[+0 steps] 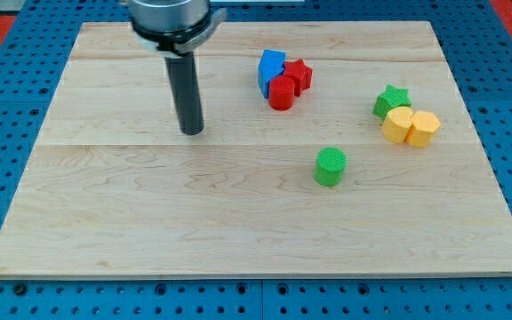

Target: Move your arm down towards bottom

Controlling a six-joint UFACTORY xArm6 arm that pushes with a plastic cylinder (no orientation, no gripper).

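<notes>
- Nearest camera: green cylinder, alone mid-worktop.
- No claw on rig, so no open/closed state; just dark rod, my tip on bare wood, touching nothing, well left of all blocks.
- Count: blue block, red star, red cylinder clustered; green star, two yellow blocks touching.
</notes>
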